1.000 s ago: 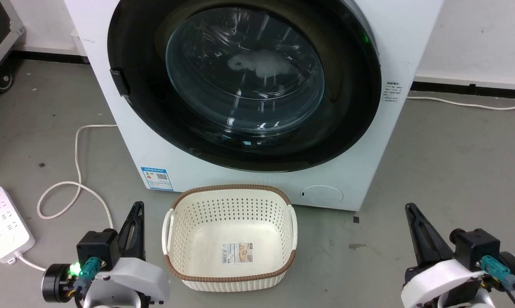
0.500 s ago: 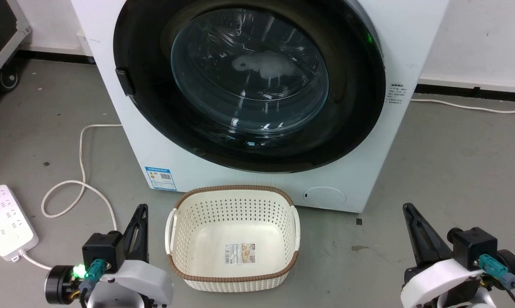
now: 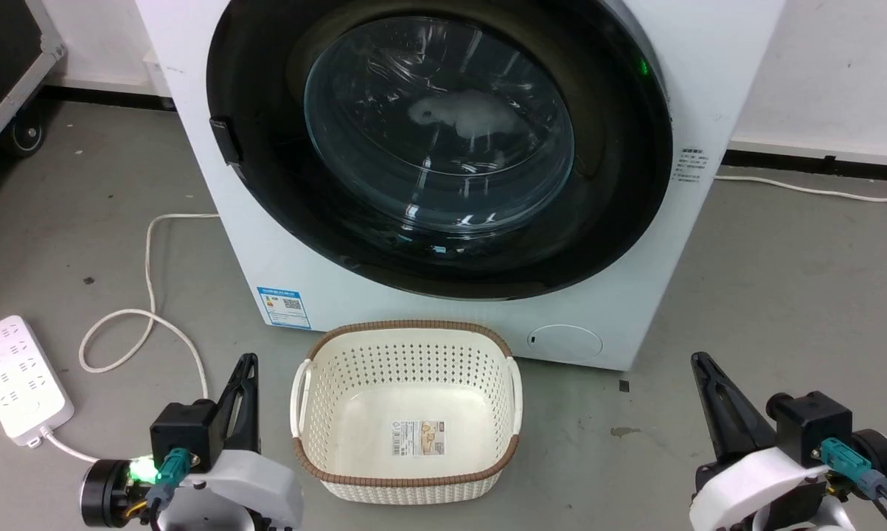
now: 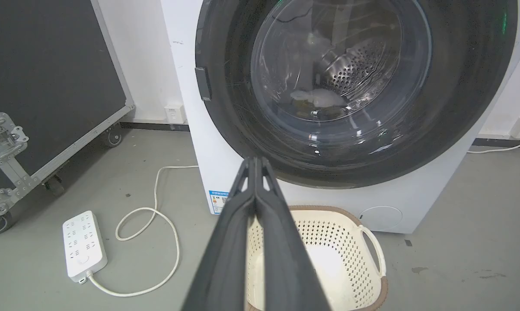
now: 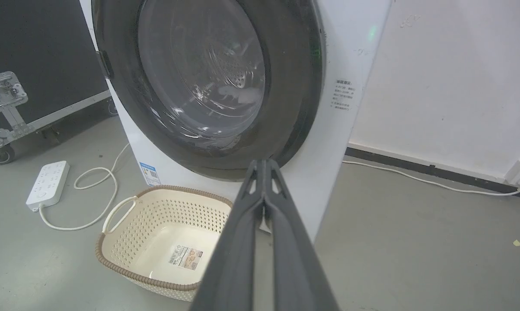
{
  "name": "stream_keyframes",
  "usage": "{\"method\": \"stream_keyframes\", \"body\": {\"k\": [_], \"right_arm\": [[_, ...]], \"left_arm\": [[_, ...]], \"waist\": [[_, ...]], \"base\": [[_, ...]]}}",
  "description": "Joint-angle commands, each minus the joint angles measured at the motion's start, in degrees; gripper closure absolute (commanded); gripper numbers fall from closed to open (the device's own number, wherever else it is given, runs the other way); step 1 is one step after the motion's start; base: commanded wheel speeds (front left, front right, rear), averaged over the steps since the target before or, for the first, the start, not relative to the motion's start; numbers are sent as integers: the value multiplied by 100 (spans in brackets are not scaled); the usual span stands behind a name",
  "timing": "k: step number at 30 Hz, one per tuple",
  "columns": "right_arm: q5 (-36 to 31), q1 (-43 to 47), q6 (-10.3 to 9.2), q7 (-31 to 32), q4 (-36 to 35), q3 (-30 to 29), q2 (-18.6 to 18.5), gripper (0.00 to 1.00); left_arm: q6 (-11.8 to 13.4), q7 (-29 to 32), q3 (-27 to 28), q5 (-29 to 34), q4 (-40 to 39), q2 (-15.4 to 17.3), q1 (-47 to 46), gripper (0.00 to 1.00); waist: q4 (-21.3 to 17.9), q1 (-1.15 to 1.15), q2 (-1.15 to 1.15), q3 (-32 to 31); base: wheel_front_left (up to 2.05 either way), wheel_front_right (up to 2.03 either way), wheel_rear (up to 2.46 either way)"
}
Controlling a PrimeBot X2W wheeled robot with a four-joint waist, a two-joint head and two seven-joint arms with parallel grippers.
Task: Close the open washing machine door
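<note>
Round washing machine door (image 3: 439, 147) gleams glossy black

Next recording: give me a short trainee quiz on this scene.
1. True or false: the washing machine door lies flush against the washing machine.
2. In the head view, what lies on the floor left of the basket? A. power strip B. bucket C. shoe
3. Fill in: the left gripper and right gripper are both ___.
Key: 1 true; 2 A; 3 shut.
</note>
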Motion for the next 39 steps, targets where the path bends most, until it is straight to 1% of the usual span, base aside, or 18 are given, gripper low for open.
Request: {"method": "stream_keyframes", "body": {"k": [1,17,39], "right_arm": [[-46,110,-3,40,-71,8,-15,100],[-147,160,-3,203,-231,27,-17,100],[-147,160,-3,203,-231,27,-17,100]], "left_arm": [[-40,39,28,76,-38,-34,103,100],[-75,151,101,330,-146,-178,173,100],[-75,151,101,330,-146,-178,173,100]], "waist": [[7,0,0,-3],[79,0,0,-27],[79,0,0,-27]], "base": [[0,0,0],[0,0,0],[0,0,0]]}}
